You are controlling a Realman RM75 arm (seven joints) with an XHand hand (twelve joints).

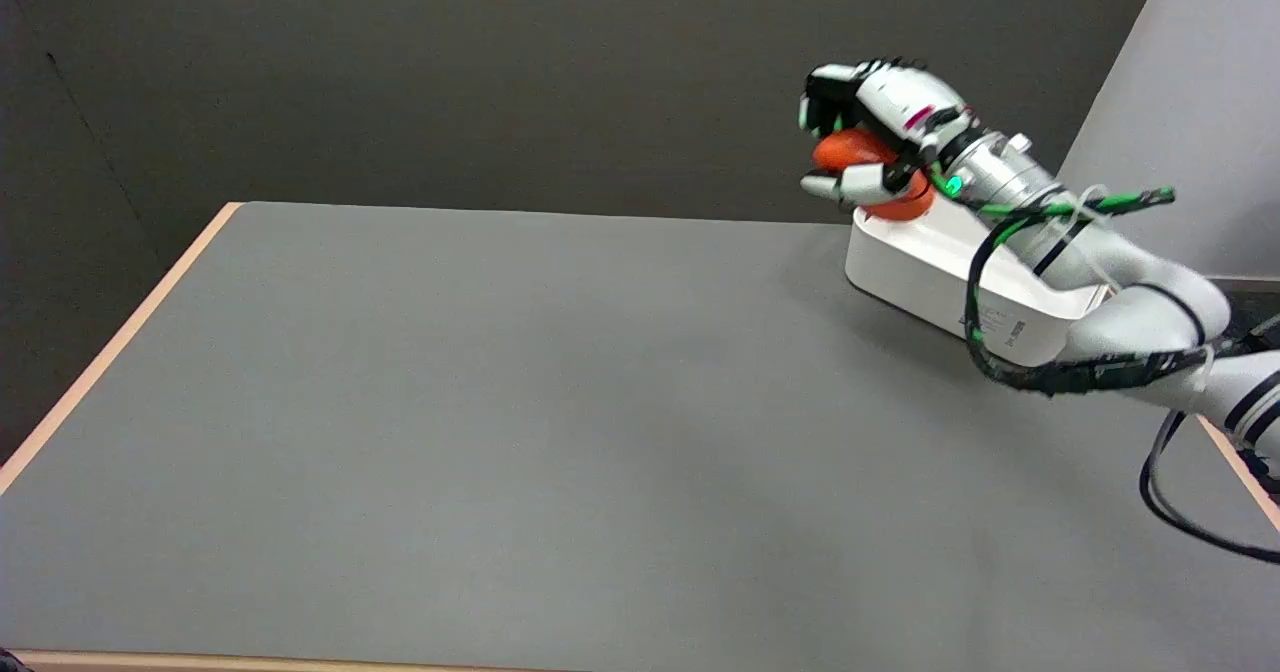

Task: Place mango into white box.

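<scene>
The flat grey table (500,432) with its pale wooden edging spreads bare from the near edge. At its far right corner sits the white rectangular plastic box (920,267). Above the box's far end, the right hand (875,137) grips the orange-red mango (850,152), fingers curled around it. This looks like the carrying step, still under way. Dark walls stand behind.

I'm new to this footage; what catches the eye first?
The orange mango, gripped in the right hand at the upper right, above the white box. The box sits at the far right of a grey table.
</scene>
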